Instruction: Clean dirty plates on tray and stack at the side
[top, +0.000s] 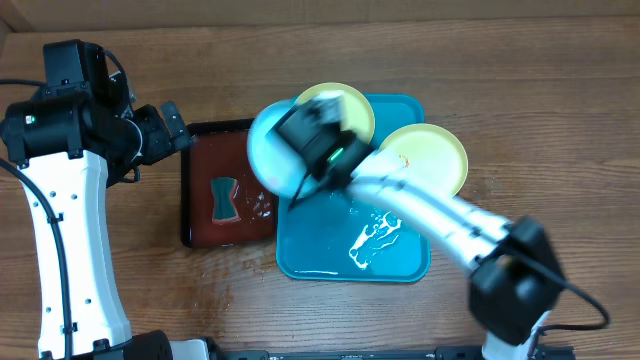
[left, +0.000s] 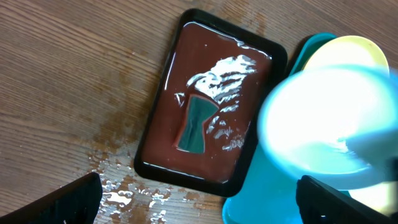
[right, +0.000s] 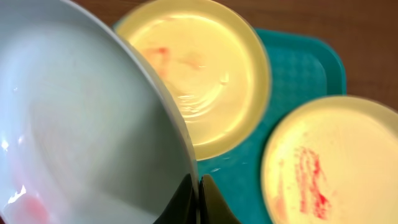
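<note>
The pale blue plate (right: 81, 124) fills the left side of the right wrist view. It is tilted, and the right gripper (right: 199, 193) has its fingers clamped on the rim. The plate hangs over the left edge of the blue tray (top: 320, 255), next to the black tray (top: 205, 215). A yellow plate (right: 199, 74) and a second yellow plate (right: 336, 162), both smeared red, lie flat in the blue tray. The left gripper (left: 199, 186) hovers above the black tray, spread wide and holding nothing.

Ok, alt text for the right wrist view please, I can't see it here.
The right claw pinches the rim of a tilted pale blue plate that fills the left side. Behind it, two red-smeared yellow plates sit on the tray, one at top centre, the other at right.
</note>
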